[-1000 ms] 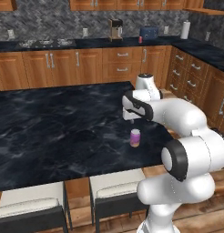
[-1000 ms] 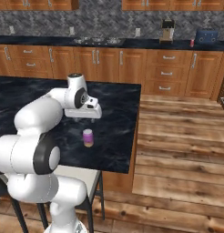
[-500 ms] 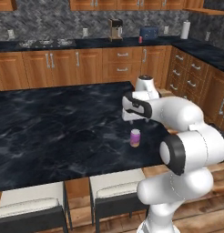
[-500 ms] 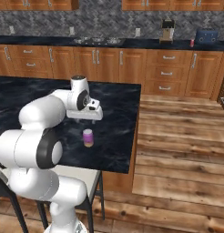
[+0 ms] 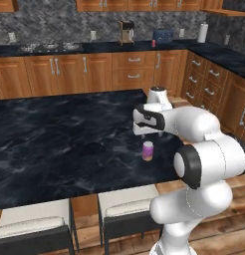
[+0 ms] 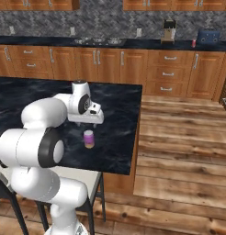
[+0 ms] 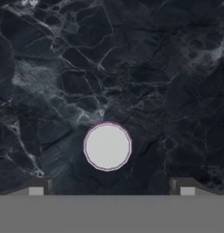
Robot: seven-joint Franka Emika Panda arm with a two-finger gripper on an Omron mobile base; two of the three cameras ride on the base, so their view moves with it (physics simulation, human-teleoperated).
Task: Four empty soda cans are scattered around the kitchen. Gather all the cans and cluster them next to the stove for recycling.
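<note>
The arm [image 5: 204, 149] is big, round and shiny white, with dark grey rings at its joints, a black band on the hand, and small dark finger tips [image 7: 36, 187].

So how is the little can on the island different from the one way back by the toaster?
The near can is mostly purple with a pale peach band near its base; the far can looks plain red. The near can stands on the island counter beneath the open end effector; the far can stands on the back counter beside the toaster. Both stand upright.
</note>
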